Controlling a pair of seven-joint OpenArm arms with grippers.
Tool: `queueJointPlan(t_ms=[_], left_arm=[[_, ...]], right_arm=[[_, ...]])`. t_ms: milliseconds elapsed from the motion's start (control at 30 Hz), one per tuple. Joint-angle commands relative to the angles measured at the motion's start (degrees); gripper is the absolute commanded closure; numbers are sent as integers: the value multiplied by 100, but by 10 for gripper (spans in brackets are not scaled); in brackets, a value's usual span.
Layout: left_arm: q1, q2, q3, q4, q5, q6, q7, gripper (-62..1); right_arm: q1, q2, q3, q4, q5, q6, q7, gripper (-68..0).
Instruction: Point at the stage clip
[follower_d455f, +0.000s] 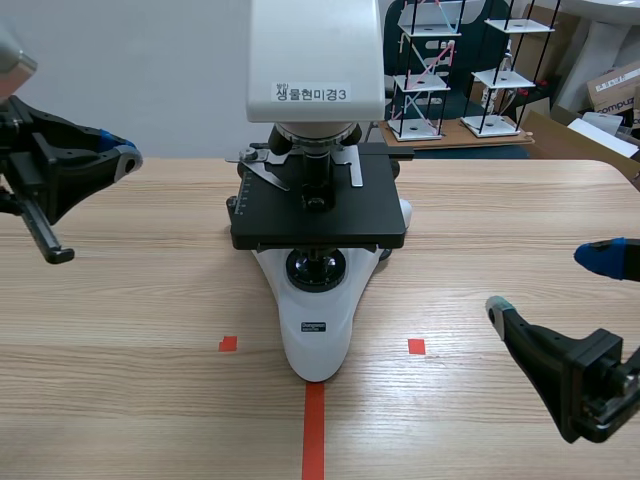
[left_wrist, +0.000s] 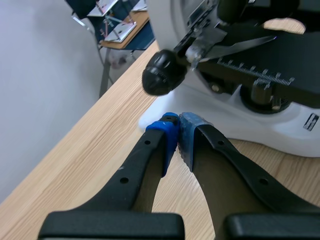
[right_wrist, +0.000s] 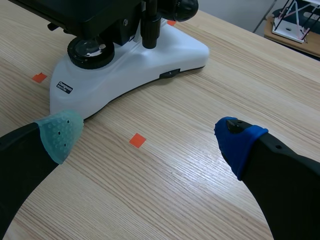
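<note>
Right end effector (follower_d455f: 548, 282) sits released at the near right; left end effector (follower_d455f: 125, 155) hovers clenched at far left, apart from the stage clip (follower_d455f: 263, 169) on the microscope (follower_d455f: 320, 300).

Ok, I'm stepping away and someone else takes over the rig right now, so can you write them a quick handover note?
Left gripper: shut on nothing, raised at the microscope's left side, tips near the black knob at the stage edge, apparently not touching it.
Right gripper: open and holding nothing, low over the table, in front of and to the right of the microscope base.
Microscope: mid-table. The metal stage clip lies on the black stage, at its rear left.
Done: left gripper is shut for pointing and close to the stage.
Left: bring its tips onto the stage clip.
</note>
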Motion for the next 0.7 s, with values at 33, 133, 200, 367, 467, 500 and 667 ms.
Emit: queueJointPlan(t_ms=[33,133,200,367,467,500,667], left_arm=[[-308,17,232,22,-234,-9,4,-16],[-623,48,540,-109,-254,-9,24,-17],[-800,61,693,-192,-256,-11,24,-17],[-1158,129,970,-376,-302,-101,22,-17],[-1335,203,1128,-496,-323,-184,4,-17],[-1388,227,1185,-546,-323,-203,-2,-17],[-1703,350,1499,-734,-365,-348,-2,-17]], right_arm=[[50,2,39,37,22,-28,68,-578],[50,2,39,37,22,-28,68,-578],[50,2,39,37,22,-39,66,-578],[50,0,39,37,22,-39,68,-578],[50,0,39,37,22,-39,68,-578],[50,2,39,37,22,-39,68,-578],[50,0,39,37,22,-39,66,-578]])
